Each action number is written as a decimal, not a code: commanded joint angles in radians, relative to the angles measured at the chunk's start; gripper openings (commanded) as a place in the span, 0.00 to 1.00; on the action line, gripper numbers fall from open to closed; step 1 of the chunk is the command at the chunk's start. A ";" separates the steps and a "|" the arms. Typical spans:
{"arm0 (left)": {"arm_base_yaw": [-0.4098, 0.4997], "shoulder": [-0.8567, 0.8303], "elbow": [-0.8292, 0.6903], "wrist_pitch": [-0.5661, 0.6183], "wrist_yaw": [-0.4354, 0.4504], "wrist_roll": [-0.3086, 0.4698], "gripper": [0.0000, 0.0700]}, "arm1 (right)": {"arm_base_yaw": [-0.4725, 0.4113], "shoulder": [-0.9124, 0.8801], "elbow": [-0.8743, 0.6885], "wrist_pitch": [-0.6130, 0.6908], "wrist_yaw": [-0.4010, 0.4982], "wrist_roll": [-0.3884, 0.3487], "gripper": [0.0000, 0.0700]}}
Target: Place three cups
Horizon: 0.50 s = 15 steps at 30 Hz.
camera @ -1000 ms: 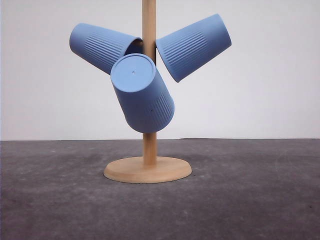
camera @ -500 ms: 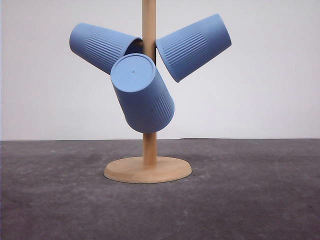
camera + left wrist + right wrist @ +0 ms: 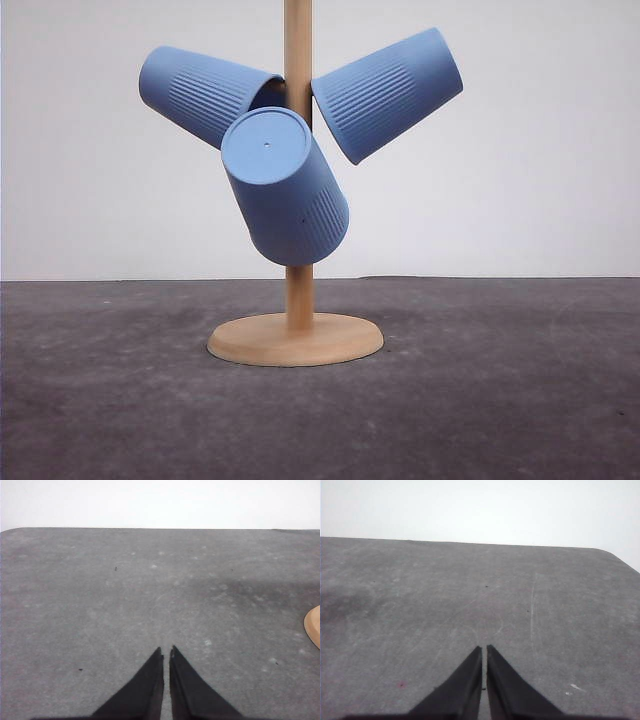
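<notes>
My left gripper (image 3: 166,650) is closed, its two dark fingers pressed almost tip to tip with a hairline slit between them and nothing caught there. It hangs over bare grey table (image 3: 100,605), and a sliver of the wooden base (image 3: 313,627) shows at the edge of my left wrist view. My right gripper (image 3: 484,649) is closed the same way, empty, above scuffed grey tabletop.

Out in front stands the wooden rack (image 3: 297,300), an upright pole on a round flat base resting on the table. All three cups hang on it, tilted, mouths toward the pole. The left cup (image 3: 205,93) slants up to the left, the right cup (image 3: 388,92) slants up to the right, and the front cup (image 3: 285,185) hangs lower with its flat bottom turned toward me, overlapping the pole and the left cup.
</notes>
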 commanded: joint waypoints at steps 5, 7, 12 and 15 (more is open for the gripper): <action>0.001 -0.002 -0.013 -0.005 0.007 0.009 0.00 | -0.001 -0.001 -0.002 0.013 0.000 0.010 0.02; 0.001 -0.002 -0.013 -0.005 0.007 0.009 0.00 | -0.001 -0.001 -0.002 0.013 0.000 0.010 0.02; 0.001 -0.002 -0.013 -0.005 0.007 0.009 0.00 | -0.001 -0.001 -0.002 0.013 0.000 0.010 0.02; 0.001 -0.002 -0.013 -0.005 0.007 0.009 0.00 | -0.001 -0.001 -0.002 0.013 0.000 0.010 0.02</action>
